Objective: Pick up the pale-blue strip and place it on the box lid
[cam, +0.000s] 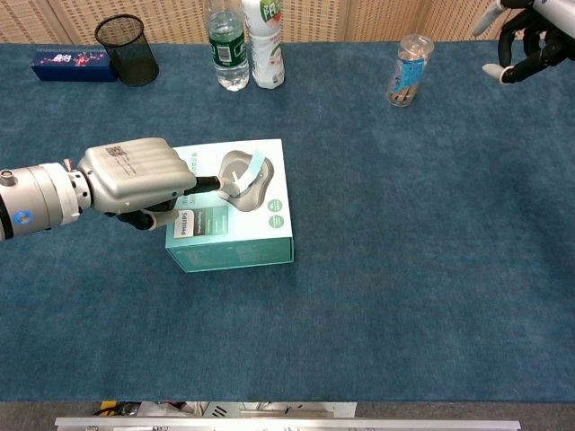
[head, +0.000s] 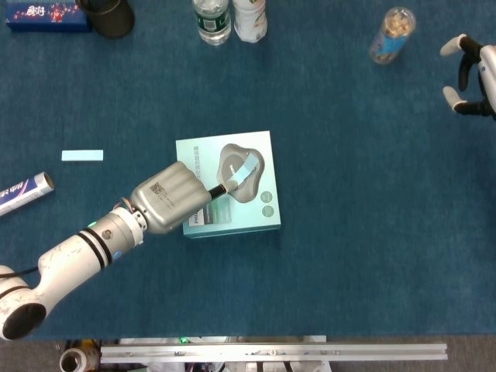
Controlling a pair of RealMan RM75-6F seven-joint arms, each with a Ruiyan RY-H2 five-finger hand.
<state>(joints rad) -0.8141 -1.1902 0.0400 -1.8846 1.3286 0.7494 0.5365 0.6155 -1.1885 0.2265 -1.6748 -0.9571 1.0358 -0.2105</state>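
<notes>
Trouble is most likely at the release, I am thinking. I am holding the left hand [cam: 135, 177] over the near-left part of the box lid [cam: 269, 229], its fingertips pinching the lower end of the pale-blue strip [cam: 249, 170], which is sticking up tilted over the grey picture in the middle of the lid; whether its lower end is touching the lid I cannot tell. If I am letting go while the strip is standing this steeply, it may be toppling or sliding off the lid's far edge onto the tabletop [cam: 404, 269]. The palm is also hanging low over the box's left side, so a careless pull-back could be nudging the box or dragging the strip along with a finger. A second pale strip [head: 82, 155] is lying well apart to the left on the cloth, near a tube [head: 25, 194]; I am leaving it alone. The right hand [cam: 521, 40] is hovering far off at the right edge, fingers spread and holding nothing.
</notes>
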